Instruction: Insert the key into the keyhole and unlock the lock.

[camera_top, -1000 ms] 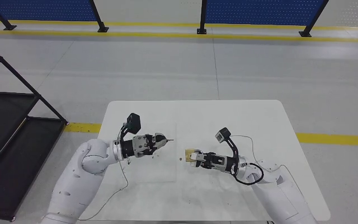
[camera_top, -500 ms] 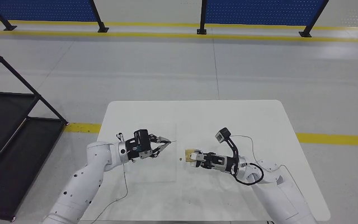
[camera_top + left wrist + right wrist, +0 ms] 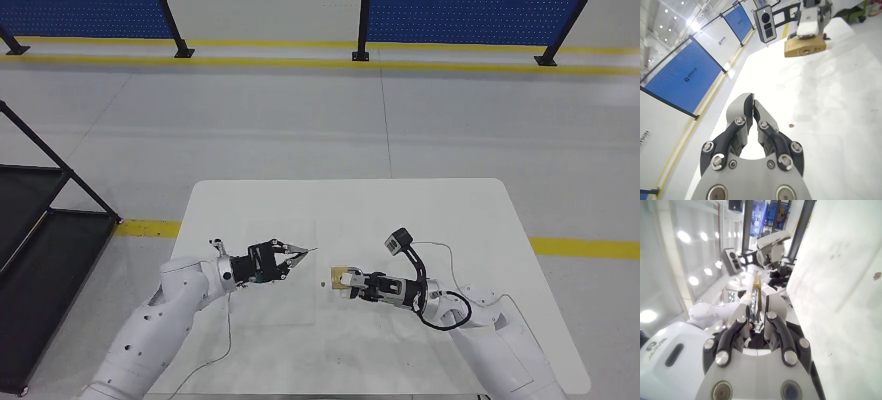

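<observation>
Over the white table (image 3: 470,215), left gripper (image 3: 753,101) pinched tight on the thin key (image 3: 306,251) — blade aimed past the brass lock (image 3: 804,48), near but not touching, right gripper (image 3: 356,284) clamped on that lock's shackle end — keyhole (image 3: 806,51) facing the key.

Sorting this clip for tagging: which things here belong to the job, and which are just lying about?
Job: key, in left gripper; padlock, in right gripper.
Lying about: brown speck on table; black rack; blue barriers.
</observation>
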